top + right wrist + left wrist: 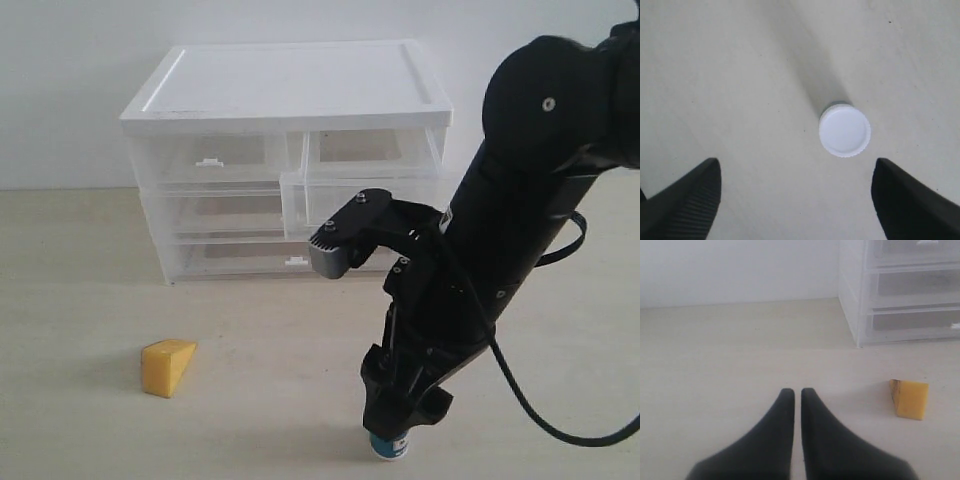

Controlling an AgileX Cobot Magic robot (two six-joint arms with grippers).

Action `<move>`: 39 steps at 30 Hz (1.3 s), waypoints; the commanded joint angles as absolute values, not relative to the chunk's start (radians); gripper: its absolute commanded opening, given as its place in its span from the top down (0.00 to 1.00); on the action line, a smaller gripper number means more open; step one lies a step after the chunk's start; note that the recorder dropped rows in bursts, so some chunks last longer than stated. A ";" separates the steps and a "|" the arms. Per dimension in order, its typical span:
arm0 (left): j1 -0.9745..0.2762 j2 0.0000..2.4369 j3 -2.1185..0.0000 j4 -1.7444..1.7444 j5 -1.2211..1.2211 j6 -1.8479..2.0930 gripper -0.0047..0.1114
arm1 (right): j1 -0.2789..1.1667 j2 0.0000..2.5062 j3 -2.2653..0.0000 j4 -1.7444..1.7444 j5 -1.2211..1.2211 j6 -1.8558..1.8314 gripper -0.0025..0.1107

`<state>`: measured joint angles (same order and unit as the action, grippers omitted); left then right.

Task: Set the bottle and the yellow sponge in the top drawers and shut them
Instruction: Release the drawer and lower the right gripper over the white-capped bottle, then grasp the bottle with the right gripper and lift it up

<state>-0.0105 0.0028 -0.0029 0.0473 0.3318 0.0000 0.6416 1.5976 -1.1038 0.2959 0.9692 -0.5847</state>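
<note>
Hovering over bottle (845,130), right tool (797,167) spread wide, empty; left tool (797,391) clenched, empty.

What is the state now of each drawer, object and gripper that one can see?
Left top translucent plastic drawer: shut.
Right top translucent drawer: pulled out.
White-capped teal-labelled bottle: upright, not gripped.
Yellow foam wedge sponge: lying free, untouched.
Left gripper: shut, empty.
Right gripper: open above bottle.

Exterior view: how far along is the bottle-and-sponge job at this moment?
Done: top right drawer looks pulled out. In hand: right jaws stand open above the bottle, not gripping. Remaining: bottle and yellow sponge go in, drawers close.
</note>
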 commanded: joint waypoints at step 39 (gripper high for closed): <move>-0.010 0.000 0.000 0.041 0.321 0.000 0.92 | 0.637 1.815 -1.110 0.256 0.831 -0.633 0.98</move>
